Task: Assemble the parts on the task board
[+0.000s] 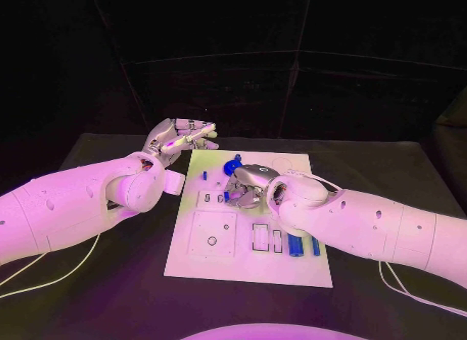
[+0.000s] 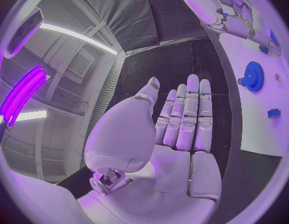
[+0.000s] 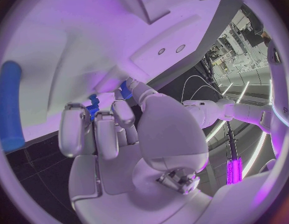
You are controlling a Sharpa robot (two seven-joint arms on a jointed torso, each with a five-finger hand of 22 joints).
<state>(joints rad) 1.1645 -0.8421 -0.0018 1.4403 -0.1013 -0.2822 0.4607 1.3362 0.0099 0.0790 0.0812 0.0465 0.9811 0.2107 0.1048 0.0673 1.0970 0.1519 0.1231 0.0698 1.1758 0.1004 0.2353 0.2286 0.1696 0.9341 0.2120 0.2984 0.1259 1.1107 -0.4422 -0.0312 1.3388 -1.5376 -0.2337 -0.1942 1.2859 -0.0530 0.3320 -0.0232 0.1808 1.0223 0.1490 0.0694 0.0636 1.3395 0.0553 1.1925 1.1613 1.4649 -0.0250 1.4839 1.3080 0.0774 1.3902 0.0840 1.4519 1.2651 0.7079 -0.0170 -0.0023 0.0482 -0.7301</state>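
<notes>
Resting on the black table [image 1: 397, 170], white task board [image 1: 284, 265], its middle covered by the right hand [image 1: 249, 188]. Curled over something small and blue near the board's centre; blue piece [image 3: 92, 106] glimpsed between the fingertips [image 3: 74, 115] in the right wrist view, pinched there as far as can be told, shape hard to make out. Just beyond that hand, blue gear [image 1: 233, 167], partly hidden; seen whole in the left wrist view [image 2: 254, 76]. Near the board's front edge, two blue pegs [image 1: 295, 245] lying side by side. Off the board's far left corner, left hand [image 1: 179, 140] raised, holding nothing, fingers [image 2: 193, 109] straight and close together.
</notes>
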